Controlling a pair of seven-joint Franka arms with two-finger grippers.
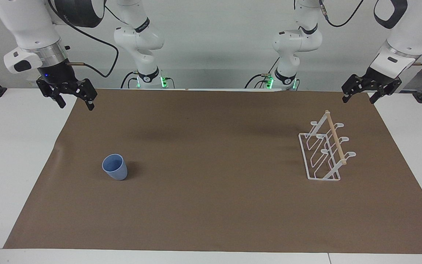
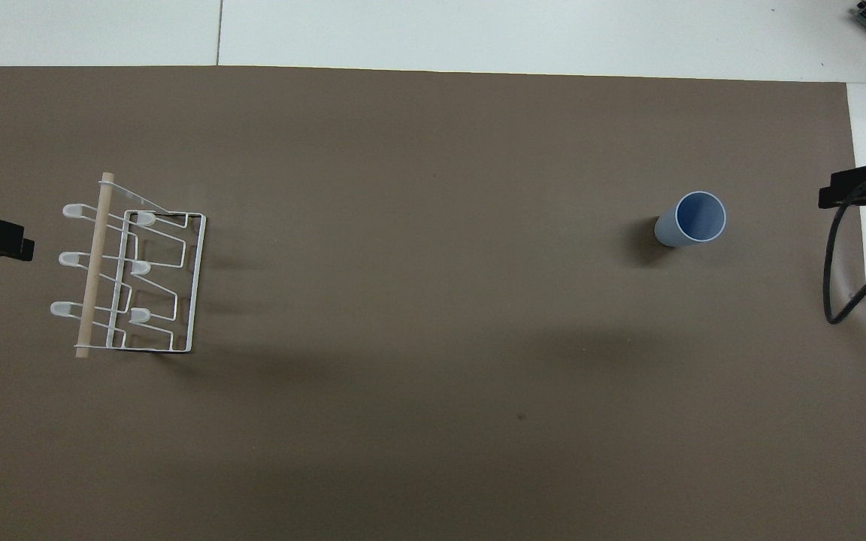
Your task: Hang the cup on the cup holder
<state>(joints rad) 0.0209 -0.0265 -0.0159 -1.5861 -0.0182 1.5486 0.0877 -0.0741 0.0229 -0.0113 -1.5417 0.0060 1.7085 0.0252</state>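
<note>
Since both the right gripper [image 1: 73, 101] and left gripper [image 1: 359, 94] hang open and empty, I judge the cup [image 1: 115, 167], lower left in the facing view, probably light, slick plastic; I'd pinch its rim.

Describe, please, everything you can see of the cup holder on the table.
The cup holder is a white wire rack: a rectangular base frame, slanted looped prongs with pale rounded tips, and a light wooden dowel along the top. It stands upright on the brown mat toward the left arm's end of the table. No cup hangs on it and nothing else touches it; the mat alone bears it.
</note>
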